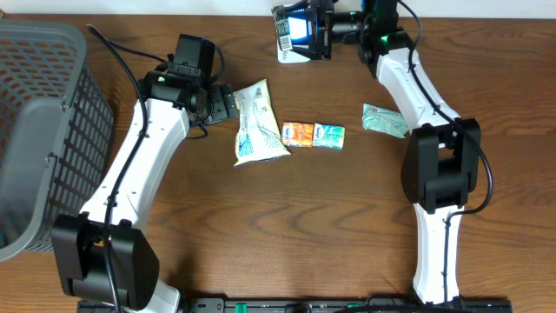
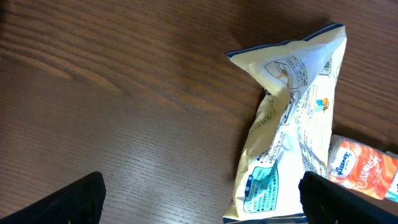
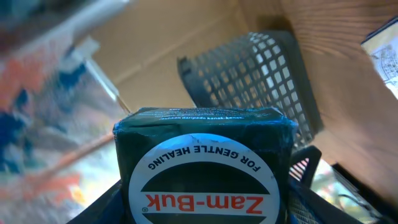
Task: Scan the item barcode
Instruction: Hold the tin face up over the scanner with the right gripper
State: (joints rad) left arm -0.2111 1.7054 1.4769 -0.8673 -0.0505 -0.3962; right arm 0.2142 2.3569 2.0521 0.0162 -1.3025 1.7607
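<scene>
Box [image 3: 202,163] gripped in right jaws, label showing

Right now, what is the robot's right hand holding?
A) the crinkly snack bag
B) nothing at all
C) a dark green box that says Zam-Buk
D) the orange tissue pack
C: the right wrist view shows the Zam-Buk box held between the fingers of the right hand, while the snack bag and the orange tissue pack lie on the table.
</scene>
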